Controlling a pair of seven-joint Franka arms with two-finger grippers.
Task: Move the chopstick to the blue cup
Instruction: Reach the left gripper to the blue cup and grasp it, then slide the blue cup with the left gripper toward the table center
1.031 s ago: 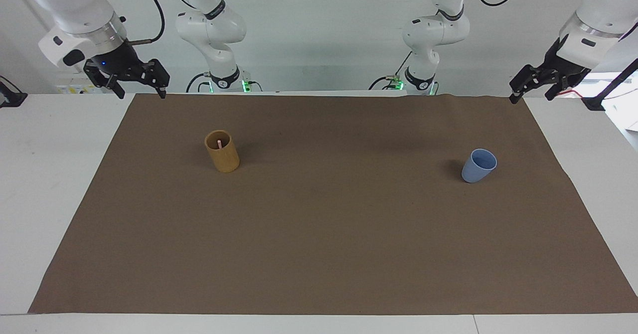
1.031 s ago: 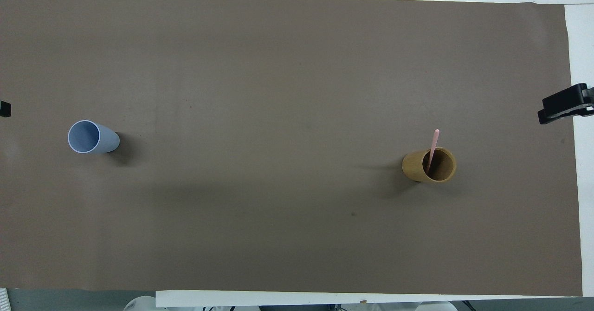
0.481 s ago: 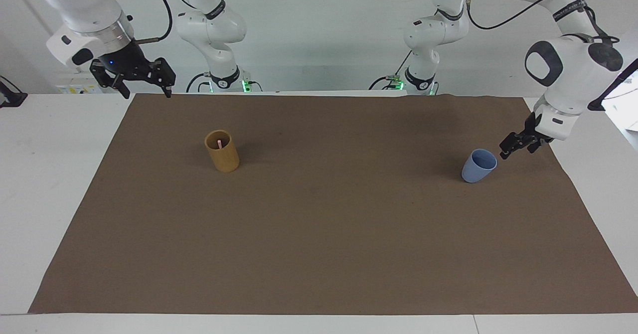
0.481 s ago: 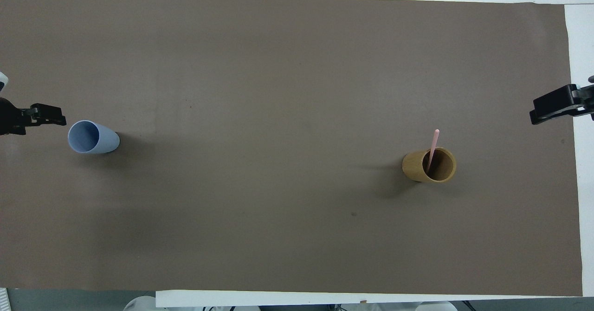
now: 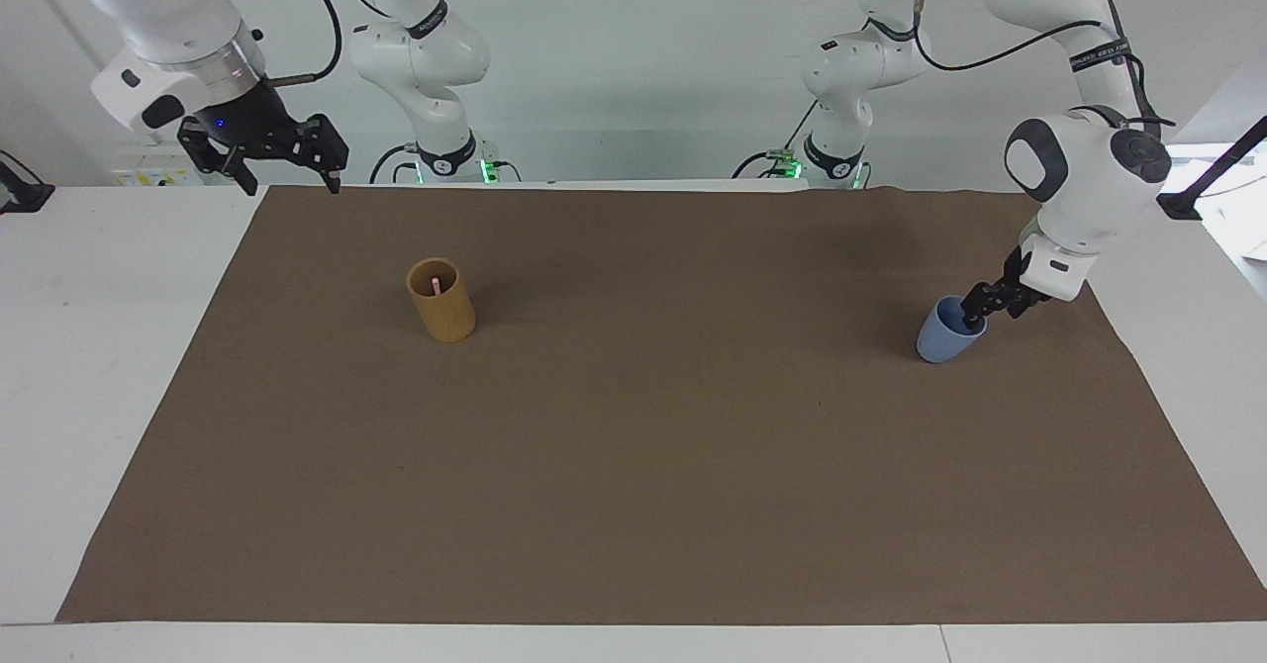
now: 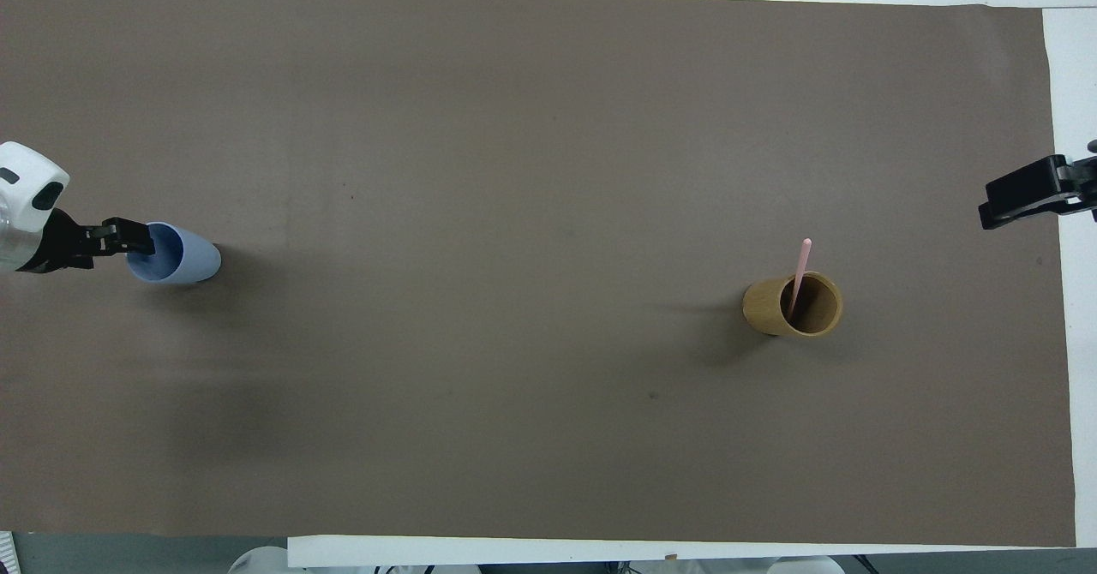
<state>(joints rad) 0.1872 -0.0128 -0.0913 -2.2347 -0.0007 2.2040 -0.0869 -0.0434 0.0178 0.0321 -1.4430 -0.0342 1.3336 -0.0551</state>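
Brown mat (image 5: 633, 465) under your left gripper (image 5: 975, 309), its tips at the blue cup (image 5: 942, 341) rim (whether it grips, you cannot tell). Chopstick (image 6: 801, 270) stands in the tan cup (image 5: 441, 302); right gripper (image 5: 287, 163) waits, spread wide.

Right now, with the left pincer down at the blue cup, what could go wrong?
1. The left pincer is at the rim of the blue cup; a grip on that edge alone could tip the light cup.
2. The chopstick leans in the tan cup, away from the arms' bases. Pulling it at a slant could topple that cup.
3. The right pincer waits open over the mat's edge, away from the chopstick.
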